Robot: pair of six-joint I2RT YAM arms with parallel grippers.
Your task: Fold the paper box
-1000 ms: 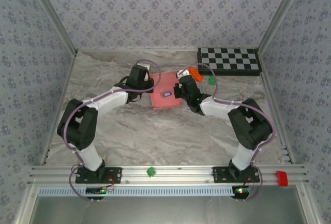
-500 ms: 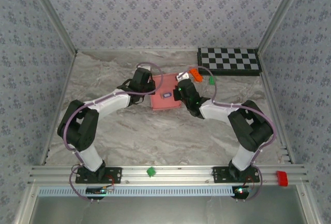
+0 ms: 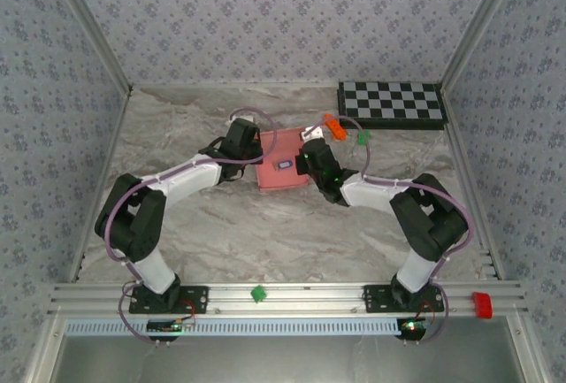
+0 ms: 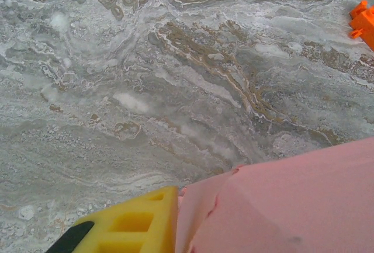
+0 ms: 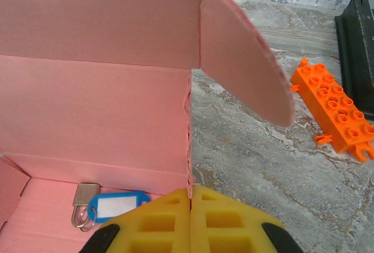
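Your paper box [image 3: 279, 178] lies near the middle of the marble surface [image 3: 168, 126]. It is open, and its pink inside faces up. Your two arms reach in to it, one from each side.

Your left tool [image 3: 250, 146] is at the left edge of the box. In the left wrist view, one yellow finger [image 4: 131, 226] touches the pink card, right beside a rough cut edge. The other finger is hidden, so you cannot tell whether this tool grips the card.

Your right tool [image 3: 308, 155] is at the right edge of the box. In the right wrist view, its two yellow fingers [image 5: 163, 224] are pressed together. The side edge of the box runs straight down into the thin line between them, so this tool looks pinched on the card. Past the fingers, a tall pink wall [image 5: 99, 60] of the box stands up with a crease across it. A rounded flap [image 5: 242, 60] sticks out from the wall's right end, over the surface.

On the floor of the box lies a blue key tag [image 5: 117, 206], with a small metal padlock [image 5: 83, 197] touching its left end.

An orange toy brick [image 5: 333, 110] lies just past the far right corner of the box, not touching it. A small green piece [image 3: 362, 136] lies a bit farther right of the box. The checkerboard [image 3: 392, 103] lies well apart from the box, off to the far right.
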